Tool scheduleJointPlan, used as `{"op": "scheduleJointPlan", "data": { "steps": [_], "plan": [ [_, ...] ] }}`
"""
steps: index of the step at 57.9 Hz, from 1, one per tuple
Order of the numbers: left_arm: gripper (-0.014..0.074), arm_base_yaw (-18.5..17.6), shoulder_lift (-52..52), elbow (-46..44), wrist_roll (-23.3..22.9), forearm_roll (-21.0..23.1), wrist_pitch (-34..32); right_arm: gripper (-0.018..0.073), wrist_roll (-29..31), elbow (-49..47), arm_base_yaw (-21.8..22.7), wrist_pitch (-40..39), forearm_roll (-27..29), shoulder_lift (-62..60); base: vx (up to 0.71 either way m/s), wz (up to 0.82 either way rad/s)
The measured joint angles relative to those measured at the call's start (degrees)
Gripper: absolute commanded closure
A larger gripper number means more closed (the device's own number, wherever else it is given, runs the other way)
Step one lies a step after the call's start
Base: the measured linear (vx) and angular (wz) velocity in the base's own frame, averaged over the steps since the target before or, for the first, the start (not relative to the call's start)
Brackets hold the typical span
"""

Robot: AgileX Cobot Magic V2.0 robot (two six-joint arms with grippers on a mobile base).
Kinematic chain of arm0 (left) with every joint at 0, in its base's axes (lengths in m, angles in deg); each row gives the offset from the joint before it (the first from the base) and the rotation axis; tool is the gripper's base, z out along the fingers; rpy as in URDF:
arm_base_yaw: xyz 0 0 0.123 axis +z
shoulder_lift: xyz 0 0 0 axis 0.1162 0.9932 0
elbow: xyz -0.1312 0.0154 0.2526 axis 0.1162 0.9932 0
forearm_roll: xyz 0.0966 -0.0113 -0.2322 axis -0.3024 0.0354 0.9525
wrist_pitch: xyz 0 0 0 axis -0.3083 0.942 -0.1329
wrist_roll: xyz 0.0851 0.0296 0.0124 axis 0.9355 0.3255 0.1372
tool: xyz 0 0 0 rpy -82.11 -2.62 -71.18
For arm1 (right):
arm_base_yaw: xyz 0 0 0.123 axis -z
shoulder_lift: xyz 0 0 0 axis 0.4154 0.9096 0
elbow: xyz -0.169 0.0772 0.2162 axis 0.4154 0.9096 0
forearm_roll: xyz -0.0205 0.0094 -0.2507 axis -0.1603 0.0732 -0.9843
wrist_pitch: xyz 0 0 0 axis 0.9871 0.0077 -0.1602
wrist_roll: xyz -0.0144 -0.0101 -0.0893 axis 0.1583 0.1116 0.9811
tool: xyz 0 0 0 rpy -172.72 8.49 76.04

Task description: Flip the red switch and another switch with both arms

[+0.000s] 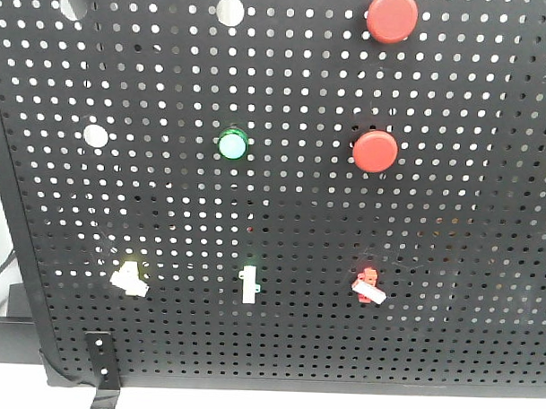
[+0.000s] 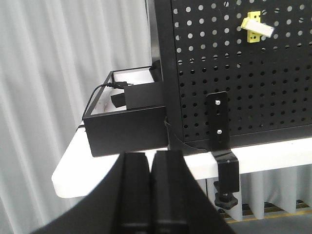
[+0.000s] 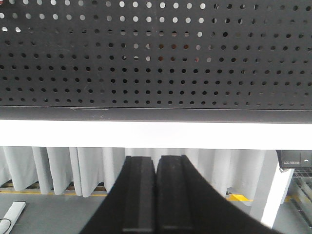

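Matte black left fingers (image 2: 134,195) and right fingers (image 3: 140,195), blocky, flat-faced, flaring into broad black bases

You see the tiny toggle switch with a red glowing base (image 1: 369,286) low on the right of the black pegboard (image 1: 452,220) and the tiny faint-yellow-based toggle switch (image 1: 130,278) level with it at far left, both short white levers slanting down-right.

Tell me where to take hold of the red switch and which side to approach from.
On the red switch, take the short white lever, the only part standing off the pegboard. It slants down-right, so probably come straight in from the front, pinching across it.
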Motion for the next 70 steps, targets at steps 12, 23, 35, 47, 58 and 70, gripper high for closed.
{"op": "scheduleJointPlan", "data": {
  "steps": [12, 23, 35, 47, 58, 70],
  "plan": [
    [0.0594, 0.00, 0.00, 0.00, 0.00, 0.00, -1.05, 0.0566, 0.00, 0.00, 0.00, -2.72, -0.05, 0.00, 0.00, 0.00],
    [0.0594, 0.00, 0.00, 0.00, 0.00, 0.07, -5.59, 0.0566, 0.00, 0.04, 0.00, -9.89, -0.13, 0.00, 0.00, 0.00],
    [0.0594, 0.00, 0.00, -2.76, -0.53, 1.28, -10.99, 0.0566, -2.05, -2.67, 0.00, -16.51, -0.17, 0.00, 0.00, 0.00],
    [0.0594, 0.00, 5.35, -21.66, -0.64, 1.34, -11.21, 0.0566, -2.89, -18.95, 0.00, -12.62, -0.24, 6.47, 0.00, 0.00],
    [0.0594, 0.00, 19.25, -37.39, -0.64, -1.86, -9.81, 0.0566, -2.35, -30.94, 0.00, -11.96, -0.43, 19.71, 0.00, 0.00],
    [0.0594, 0.00, 31.74, -39.64, -0.64, -2.58, -5.78, 0.0566, -1.66, -32.81, 0.00, -10.54, -0.43, 31.93, 0.00, 0.00]
  ]
}}
